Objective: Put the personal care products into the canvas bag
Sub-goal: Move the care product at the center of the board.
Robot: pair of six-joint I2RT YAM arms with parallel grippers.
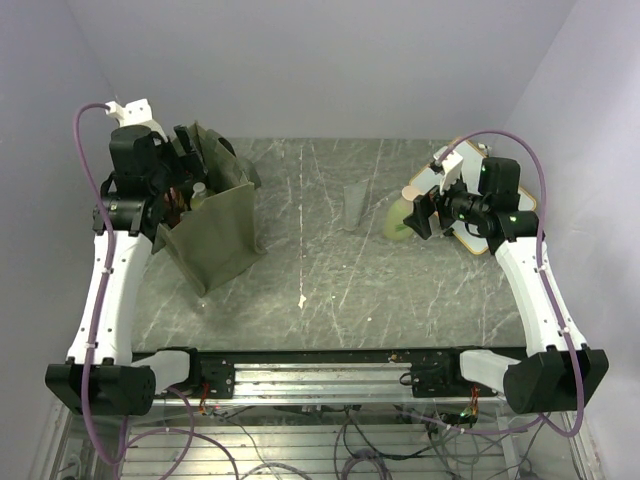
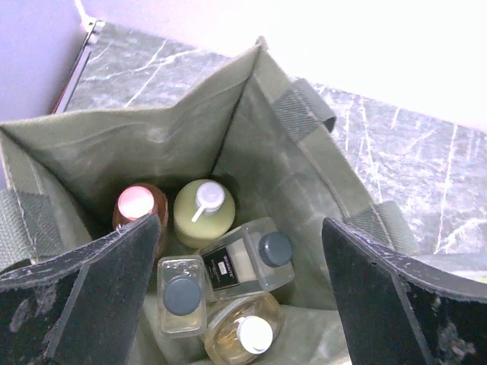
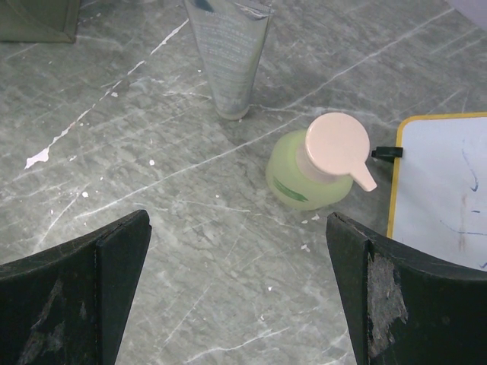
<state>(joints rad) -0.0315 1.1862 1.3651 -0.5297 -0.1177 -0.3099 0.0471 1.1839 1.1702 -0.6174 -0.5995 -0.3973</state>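
Left end effector (image 2: 240, 225), released over the canvas bag (image 2: 152, 137): only your wrist view shows five bottles (image 2: 247, 262) inside; right end effector (image 3: 237, 219) likewise released.

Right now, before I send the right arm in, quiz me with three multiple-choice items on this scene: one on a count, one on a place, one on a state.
1. How many bottles sit in the canvas bag?
A) three
B) five
C) seven

2. Where is the grey tube?
A) inside the canvas bag
B) upright on the table, near the green pump bottle
C) lying flat at the near edge

3. How do the right fingers stand?
A) open, holding nothing
B) shut on the tube
C) shut on the pump bottle

Answers:
1 B: the left wrist view shows five caps down in the bag.
2 B: the tube stands on its cap on bare stone, apart from the bottle.
3 A: the fingers stand wide apart above the table, with nothing between them.
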